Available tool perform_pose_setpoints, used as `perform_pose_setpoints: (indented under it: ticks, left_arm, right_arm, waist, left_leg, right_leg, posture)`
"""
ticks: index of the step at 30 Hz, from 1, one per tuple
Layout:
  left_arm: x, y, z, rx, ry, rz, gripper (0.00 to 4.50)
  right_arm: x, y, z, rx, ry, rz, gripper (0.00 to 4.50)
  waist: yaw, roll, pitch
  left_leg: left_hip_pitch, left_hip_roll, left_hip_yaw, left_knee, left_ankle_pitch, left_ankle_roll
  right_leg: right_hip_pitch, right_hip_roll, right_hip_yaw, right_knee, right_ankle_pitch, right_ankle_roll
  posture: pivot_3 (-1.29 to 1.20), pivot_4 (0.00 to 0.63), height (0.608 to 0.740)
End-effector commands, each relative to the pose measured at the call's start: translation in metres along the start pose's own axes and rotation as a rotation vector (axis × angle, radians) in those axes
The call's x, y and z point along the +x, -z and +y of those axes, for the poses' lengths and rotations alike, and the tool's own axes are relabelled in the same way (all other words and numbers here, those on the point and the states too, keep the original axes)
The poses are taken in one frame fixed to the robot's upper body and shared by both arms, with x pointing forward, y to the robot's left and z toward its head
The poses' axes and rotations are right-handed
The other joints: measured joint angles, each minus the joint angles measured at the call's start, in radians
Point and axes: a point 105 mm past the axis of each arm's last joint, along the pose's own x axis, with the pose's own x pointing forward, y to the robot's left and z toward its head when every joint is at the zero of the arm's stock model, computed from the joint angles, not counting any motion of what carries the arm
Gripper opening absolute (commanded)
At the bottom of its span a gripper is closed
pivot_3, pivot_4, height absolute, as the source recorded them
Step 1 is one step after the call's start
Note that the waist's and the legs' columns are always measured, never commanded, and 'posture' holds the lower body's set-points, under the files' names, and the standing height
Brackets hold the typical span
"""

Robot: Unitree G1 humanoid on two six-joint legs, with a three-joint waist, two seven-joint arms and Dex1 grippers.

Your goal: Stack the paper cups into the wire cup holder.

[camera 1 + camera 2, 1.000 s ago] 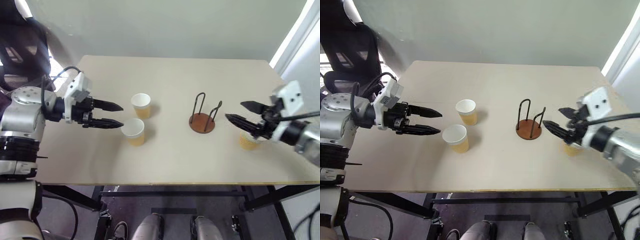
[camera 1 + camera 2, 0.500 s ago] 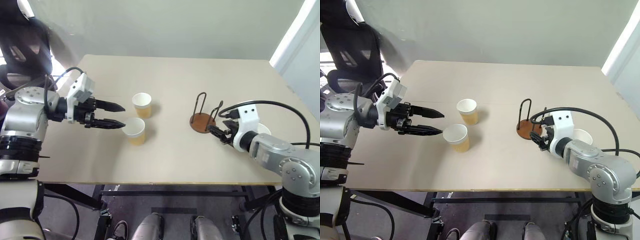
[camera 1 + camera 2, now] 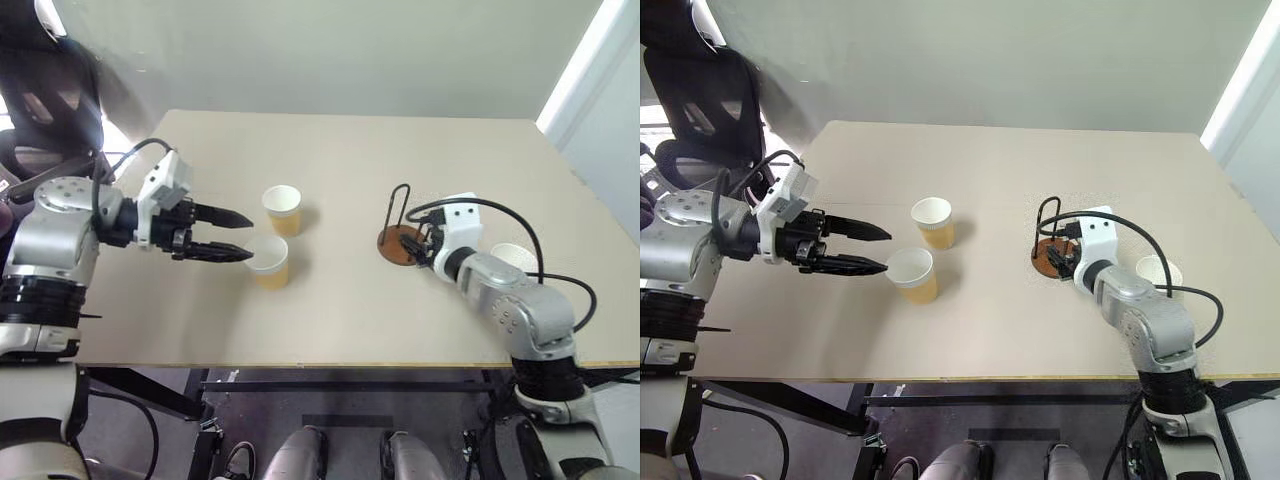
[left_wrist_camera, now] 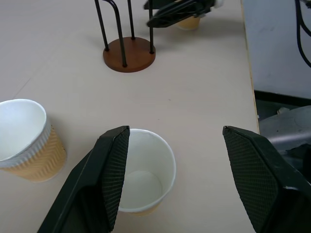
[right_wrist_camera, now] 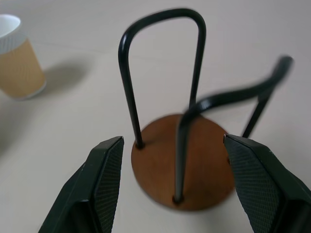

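Two paper cups stand left of centre, a far cup (image 3: 283,208) and a near cup (image 3: 268,262). My left gripper (image 3: 248,236) is open and level, its fingertips at the near cup's rim; in the left wrist view that cup (image 4: 146,170) sits between the spread fingers. A third paper cup (image 3: 512,258) stands at the right, behind my right arm. The wire cup holder (image 3: 402,240) is upright and holds nothing. My right gripper (image 3: 425,248) is open right beside it. In the right wrist view its fingers (image 5: 104,189) flank the brown base (image 5: 199,165).
The light wooden table (image 3: 350,320) has bare room in front of the cups and holder and across its far half. A black office chair (image 3: 700,90) stands beyond the table's left corner. The right arm's cable (image 3: 520,225) loops over the third cup.
My right arm has swung in from the right and dropped low, bringing its open gripper up to the holder and uncovering the third cup. The left gripper has stayed where it was.
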Motion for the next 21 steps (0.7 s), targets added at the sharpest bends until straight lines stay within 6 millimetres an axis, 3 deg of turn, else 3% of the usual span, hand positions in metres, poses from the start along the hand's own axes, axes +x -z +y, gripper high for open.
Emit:
perform_pose_setpoints:
  ticks: [1,3,6,10,14,19,21]
  left_arm:
    - [-0.011,-0.010,-0.004,0.036,0.001,-0.004,3.26]
    - [-0.013,-0.010,-0.005,0.034,-0.004,0.000,3.26]
    - [-0.015,-0.009,-0.006,0.033,-0.008,0.003,3.31]
    - [-0.016,-0.009,-0.006,0.032,-0.012,0.006,3.31]
    - [-0.015,-0.009,-0.006,0.033,-0.010,0.006,3.31]
    - [-0.014,-0.009,-0.006,0.035,-0.005,0.011,3.31]
    - [-0.013,-0.009,-0.005,0.034,-0.003,0.016,3.31]
  right_arm:
    - [0.006,-0.014,0.006,-0.033,-0.018,-0.065,3.36]
    - [0.011,-0.012,0.011,-0.034,-0.033,-0.064,3.36]
    - [0.011,-0.011,0.014,-0.030,-0.053,-0.062,2.80]
    - [0.007,-0.004,0.015,-0.040,-0.078,-0.040,1.44]
    - [-0.007,0.011,0.032,-0.080,-0.201,0.007,0.07]
    - [-0.021,0.029,0.046,-0.127,-0.294,0.050,0.02]
    - [-0.033,0.029,0.064,-0.150,-0.414,0.028,0.02]
  waist:
    - [0.000,0.000,0.000]
    - [-0.002,0.000,0.000]
    - [-0.002,0.000,0.000]
    - [-0.001,0.000,0.000]
    - [0.000,0.000,0.000]
    - [-0.006,0.000,0.000]
    - [-0.006,-0.001,0.000]
  left_leg:
    - [-0.001,0.000,0.000,0.000,0.000,0.000]
    - [-0.001,0.000,0.000,0.000,0.000,-0.001]
    - [-0.002,0.000,0.000,-0.001,0.000,-0.001]
    - [-0.002,0.000,0.000,0.000,0.000,-0.001]
    - [-0.002,0.000,0.000,0.000,0.000,-0.002]
    - [-0.001,0.001,0.000,-0.001,0.000,-0.002]
    - [0.000,0.002,0.000,-0.001,0.001,-0.003]
  right_leg:
    - [-0.001,0.000,0.000,0.000,0.000,0.000]
    - [-0.001,0.000,0.000,0.000,0.000,-0.001]
    - [-0.002,0.000,-0.001,0.000,0.000,-0.001]
    - [-0.002,0.000,-0.001,0.000,0.001,-0.001]
    - [-0.001,0.000,-0.002,0.000,0.001,-0.002]
    - [-0.001,0.000,-0.002,0.000,0.001,-0.003]
    - [-0.001,0.000,-0.002,0.000,0.001,-0.003]
  posture:
    - [0.00,0.150,0.740]
    - [0.00,0.150,0.740]
    - [0.00,0.150,0.740]
    - [0.00,0.150,0.740]
    - [0.00,0.150,0.740]
    - [0.00,0.150,0.740]
    - [0.00,0.150,0.740]
